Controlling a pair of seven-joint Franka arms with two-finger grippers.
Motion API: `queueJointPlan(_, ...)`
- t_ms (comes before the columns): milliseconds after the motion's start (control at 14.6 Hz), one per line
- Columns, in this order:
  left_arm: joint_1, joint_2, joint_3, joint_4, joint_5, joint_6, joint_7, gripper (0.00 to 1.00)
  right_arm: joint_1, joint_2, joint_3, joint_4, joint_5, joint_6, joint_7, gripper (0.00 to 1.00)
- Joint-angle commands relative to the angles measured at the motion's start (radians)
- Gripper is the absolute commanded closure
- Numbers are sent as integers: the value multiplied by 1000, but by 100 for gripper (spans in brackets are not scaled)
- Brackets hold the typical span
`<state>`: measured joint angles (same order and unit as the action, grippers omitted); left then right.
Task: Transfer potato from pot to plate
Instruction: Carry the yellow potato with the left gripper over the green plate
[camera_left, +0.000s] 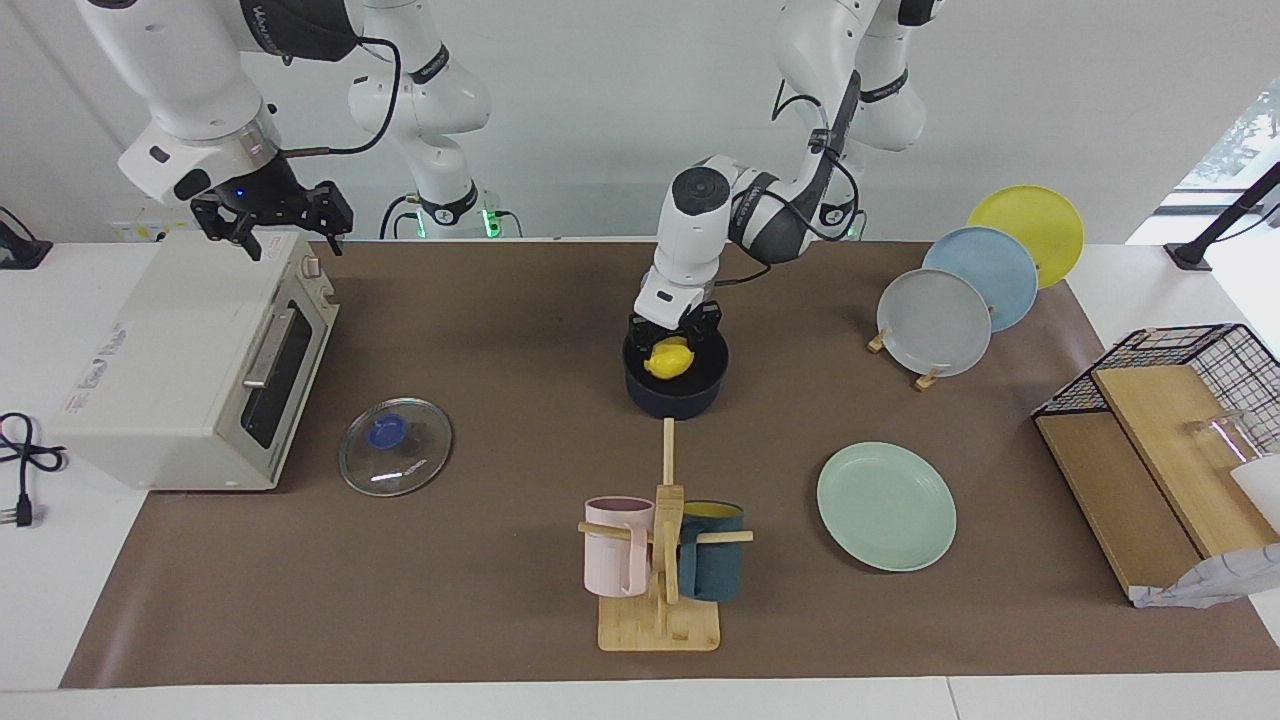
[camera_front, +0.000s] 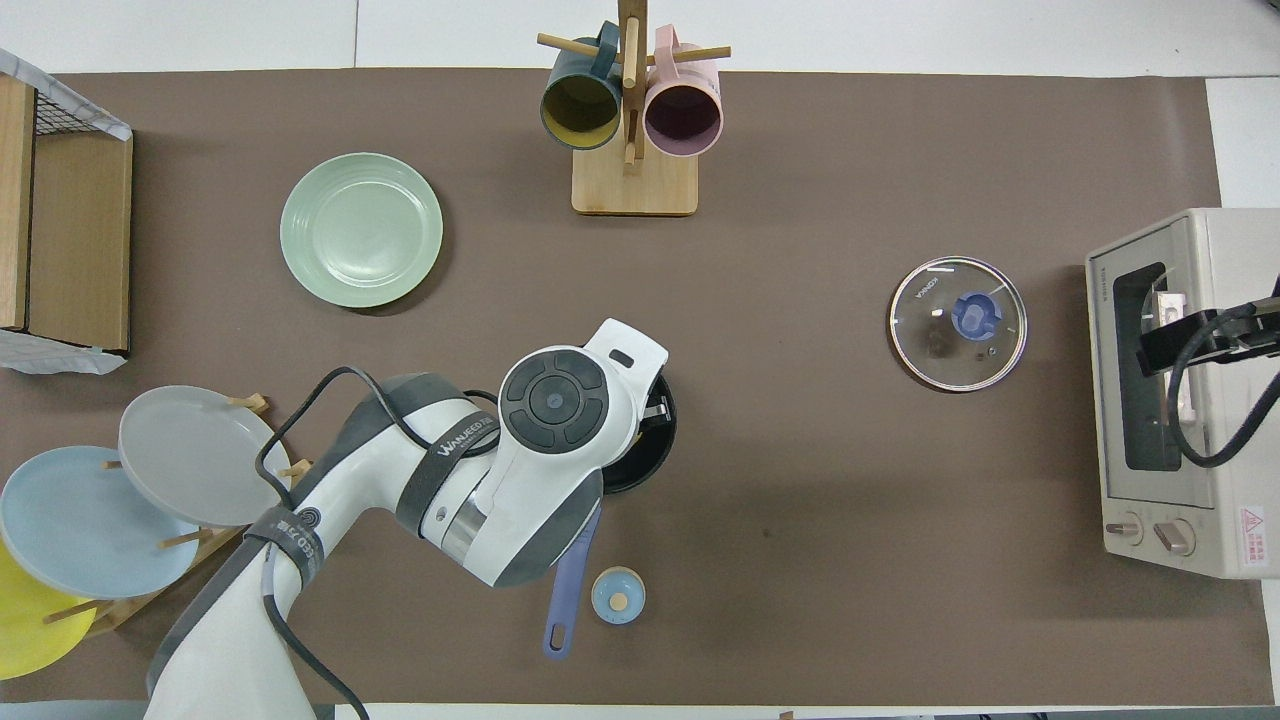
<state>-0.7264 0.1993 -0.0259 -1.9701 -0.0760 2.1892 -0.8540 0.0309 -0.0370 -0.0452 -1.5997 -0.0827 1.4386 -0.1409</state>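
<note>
While parked above the toaster oven (camera_left: 190, 360) at nine o'clock, right gripper (camera_left: 270, 215) spread wide, empty. At centre, left gripper (camera_left: 673, 335) clamped on potato (camera_left: 669, 359), just above pot (camera_left: 675, 385). At four o'clock from pot, plate (camera_left: 886, 506), bare.

Both arms are glossy white with dark grey joint bands, black cables looped outside, and black gripper (camera_left: 675, 330) fingers.
</note>
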Motion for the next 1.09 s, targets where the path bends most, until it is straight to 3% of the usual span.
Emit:
queueJointPlan(0, 8, -35, 12, 57, -16, -100, 33, 100, -20, -14, 5, -11, 23, 17, 12, 0)
queueJointPlan(137, 45, -49, 12, 103, -16, -165, 85, 100, -34, -12, 5, -13, 23, 43, 12, 0)
queueJointPlan(410, 154, -29, 12, 289, -18, -314, 197, 100, -34, -12, 5, -9, 31, 52, 11, 0)
queueJointPlan(683, 307, 43, 11, 398, -18, -345, 357, 100, -31, -12, 5, -11, 40, 52, 12, 0)
queueJointPlan(1024, 476, 172, 12, 514, -13, -330, 382, 100, -32, -12, 5, -11, 40, 52, 14, 0)
